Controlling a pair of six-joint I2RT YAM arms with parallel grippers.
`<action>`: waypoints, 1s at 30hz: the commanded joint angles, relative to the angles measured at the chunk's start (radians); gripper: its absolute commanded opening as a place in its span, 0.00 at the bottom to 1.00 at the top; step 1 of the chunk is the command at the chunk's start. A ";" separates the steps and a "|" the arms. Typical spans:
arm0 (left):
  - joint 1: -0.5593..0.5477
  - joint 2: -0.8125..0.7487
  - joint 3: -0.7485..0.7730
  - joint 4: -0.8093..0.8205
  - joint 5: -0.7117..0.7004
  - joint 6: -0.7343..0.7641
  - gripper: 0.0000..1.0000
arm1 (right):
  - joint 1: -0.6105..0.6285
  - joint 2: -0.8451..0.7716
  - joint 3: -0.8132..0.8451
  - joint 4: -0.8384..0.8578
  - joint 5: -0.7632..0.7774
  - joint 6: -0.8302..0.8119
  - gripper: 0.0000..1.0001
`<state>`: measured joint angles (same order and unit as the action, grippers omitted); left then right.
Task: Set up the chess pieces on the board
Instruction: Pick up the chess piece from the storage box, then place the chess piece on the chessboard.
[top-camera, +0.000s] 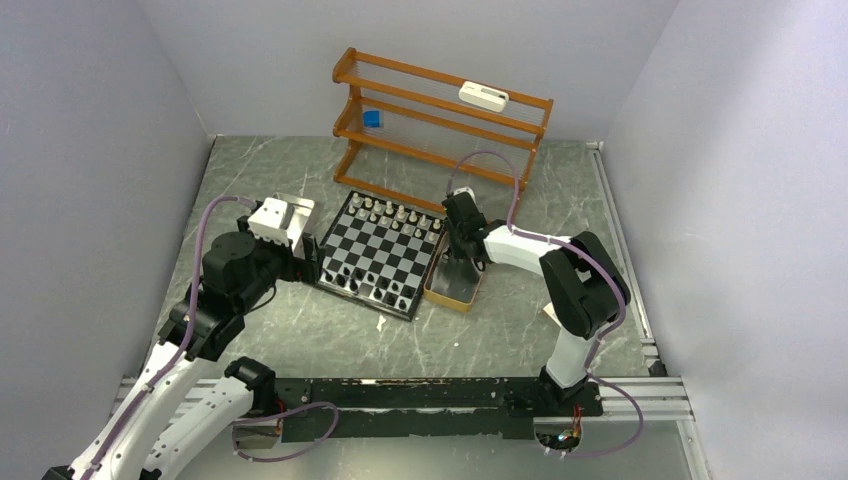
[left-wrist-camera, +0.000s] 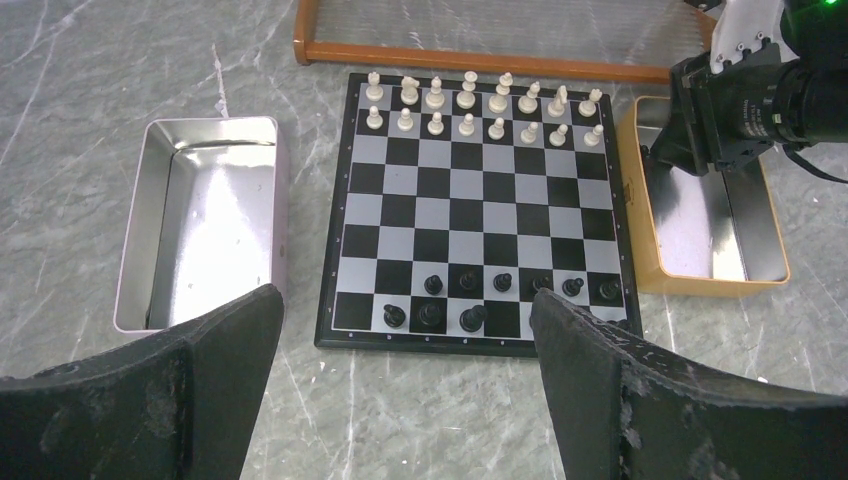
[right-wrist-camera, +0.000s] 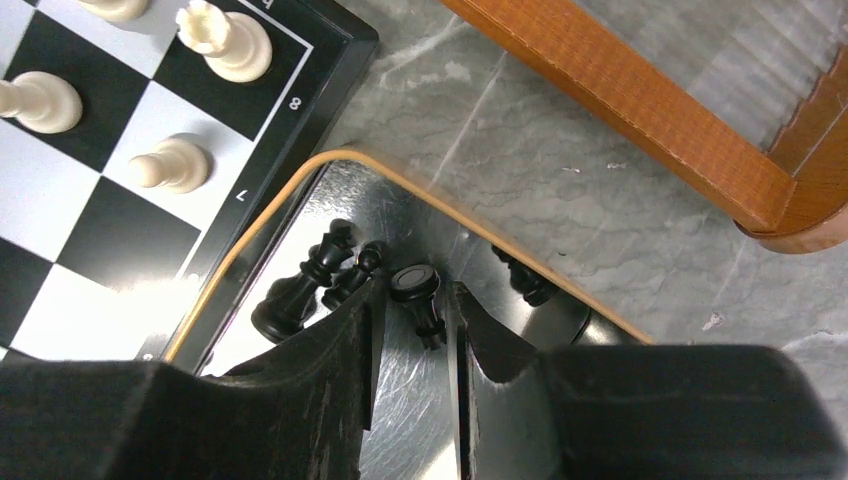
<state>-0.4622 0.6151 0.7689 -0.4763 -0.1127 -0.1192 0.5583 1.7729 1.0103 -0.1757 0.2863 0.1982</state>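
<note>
The board (top-camera: 378, 252) (left-wrist-camera: 480, 215) lies mid-table. White chess pieces (left-wrist-camera: 480, 105) fill its two far rows, and several black chess pieces (left-wrist-camera: 500, 288) stand along the near rows. My left gripper (left-wrist-camera: 405, 310) (top-camera: 303, 264) hovers wide open and holds nothing, just short of the board's near-left edge. My right gripper (right-wrist-camera: 415, 300) (top-camera: 456, 262) reaches down into the tan tray (right-wrist-camera: 330, 160) (top-camera: 452, 292). Its jaws stand narrowly apart around a tipped black piece (right-wrist-camera: 415, 283), with a sliver of gap on each side. More black pieces (right-wrist-camera: 300, 295) lie beside it.
A shiny metal tray (left-wrist-camera: 150, 200) (top-camera: 296, 206) sits left of the board. A wooden rack (top-camera: 440, 110) (right-wrist-camera: 640, 100) stands behind the board, with a white object and a blue one on its shelves. White pieces (right-wrist-camera: 170, 165) stand on the board corner nearest the tan tray.
</note>
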 joint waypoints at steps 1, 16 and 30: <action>-0.004 -0.001 -0.006 0.018 -0.014 0.001 0.98 | -0.009 0.030 0.028 0.000 0.042 0.006 0.33; -0.003 -0.008 -0.006 0.016 -0.016 0.000 0.98 | -0.008 0.044 0.028 0.009 0.031 -0.047 0.29; -0.003 -0.017 0.022 0.016 -0.008 -0.091 0.92 | -0.010 -0.124 0.037 -0.140 -0.088 0.080 0.18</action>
<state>-0.4622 0.6075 0.7689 -0.4763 -0.1295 -0.1539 0.5568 1.7477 1.0264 -0.2466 0.2626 0.2035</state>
